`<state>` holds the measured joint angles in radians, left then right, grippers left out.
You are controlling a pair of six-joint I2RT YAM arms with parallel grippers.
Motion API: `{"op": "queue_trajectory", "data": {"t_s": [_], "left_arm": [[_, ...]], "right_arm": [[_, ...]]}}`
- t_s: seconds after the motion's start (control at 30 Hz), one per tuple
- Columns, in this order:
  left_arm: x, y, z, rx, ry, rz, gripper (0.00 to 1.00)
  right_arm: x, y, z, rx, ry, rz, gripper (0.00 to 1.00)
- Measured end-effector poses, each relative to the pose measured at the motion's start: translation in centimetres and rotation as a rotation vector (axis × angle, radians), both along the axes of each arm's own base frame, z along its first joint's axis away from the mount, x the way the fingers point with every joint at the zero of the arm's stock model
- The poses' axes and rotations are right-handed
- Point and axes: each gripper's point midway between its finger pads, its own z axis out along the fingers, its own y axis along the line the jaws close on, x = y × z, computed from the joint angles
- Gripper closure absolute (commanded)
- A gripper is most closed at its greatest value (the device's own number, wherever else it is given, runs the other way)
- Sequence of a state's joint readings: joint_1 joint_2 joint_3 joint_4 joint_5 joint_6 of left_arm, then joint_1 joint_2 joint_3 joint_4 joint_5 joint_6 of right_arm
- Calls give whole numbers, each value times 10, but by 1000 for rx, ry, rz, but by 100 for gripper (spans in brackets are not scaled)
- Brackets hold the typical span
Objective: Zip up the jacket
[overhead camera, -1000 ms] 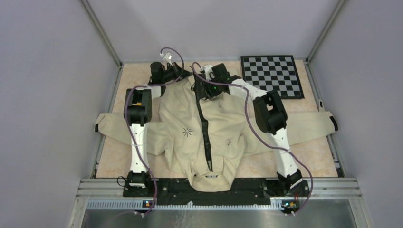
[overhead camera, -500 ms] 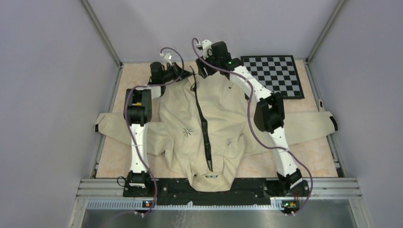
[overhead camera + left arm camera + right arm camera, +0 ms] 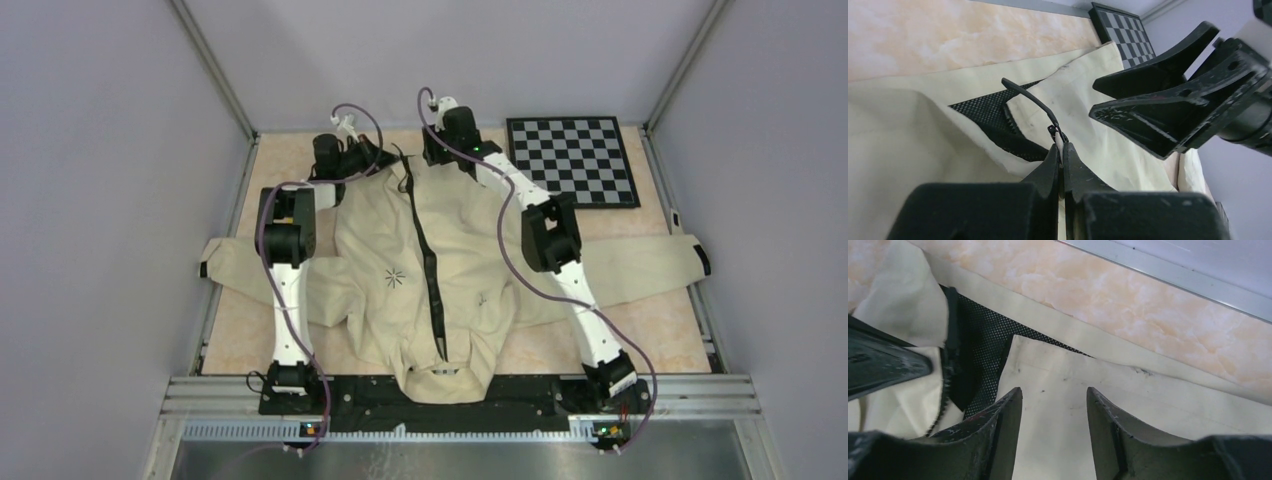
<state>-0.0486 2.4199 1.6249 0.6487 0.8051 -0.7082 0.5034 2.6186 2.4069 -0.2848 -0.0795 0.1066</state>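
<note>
Grey walls box in a marbled peach surface [image 3: 280, 150], and the jacket [image 3: 470, 240] lies spread flat across most of it. Its collar sits at the near edge between the two arm bases, its hem at the far side, and a sleeve stretches out to each side, ending in a dark cuff [image 3: 203, 268]. The black zipper [image 3: 430, 270] runs up the middle of the front, with a small starburst logo [image 3: 395, 278] just to its left. A checkerboard [image 3: 572, 160] lies flat in the far right corner, near the hem.

Both arms reach to the far hem. The left arm [image 3: 285, 260] comes in from the left side of the zipper; its jaws are pressed together, pinching the jacket's cream edge right at the end of the zipper. A thin black pull cord [image 3: 1030, 97] curves up from that spot. Beside it the two front edges part and black mesh lining [image 3: 983, 110] shows.

The right arm [image 3: 545, 235] hangs just beside the left one's tips, on the right of the zipper. Its jaws stand spread, with only flat cream cloth in view between them. Whether their tips touch the cloth I cannot tell.
</note>
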Motion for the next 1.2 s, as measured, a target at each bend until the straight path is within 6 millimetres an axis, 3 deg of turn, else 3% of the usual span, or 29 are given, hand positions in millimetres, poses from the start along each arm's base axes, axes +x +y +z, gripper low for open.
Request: {"op": "queue_trajectory", "data": {"t_s": [0.17, 0.3, 0.47, 0.67, 0.83, 1.0, 1.2], "left_arm": [[2, 17, 12, 53, -18, 87, 100], [3, 23, 24, 62, -43, 114, 100], [0, 26, 21, 69, -37, 124, 100], [-3, 26, 19, 70, -36, 120, 100], [-6, 25, 26, 67, -54, 108, 100], [-8, 24, 30, 67, -63, 98, 100], [-8, 24, 31, 67, -64, 94, 100]], "right_arm": [[3, 7, -21, -3, 0, -3, 45], [9, 19, -18, 4, -44, -2, 40], [13, 32, -23, 0, -82, 6, 33], [13, 33, -48, -33, -70, -10, 32], [17, 34, -50, -42, -89, -7, 41], [18, 36, -52, -62, -102, -6, 63], [13, 41, -53, -88, -113, 13, 49]]}}
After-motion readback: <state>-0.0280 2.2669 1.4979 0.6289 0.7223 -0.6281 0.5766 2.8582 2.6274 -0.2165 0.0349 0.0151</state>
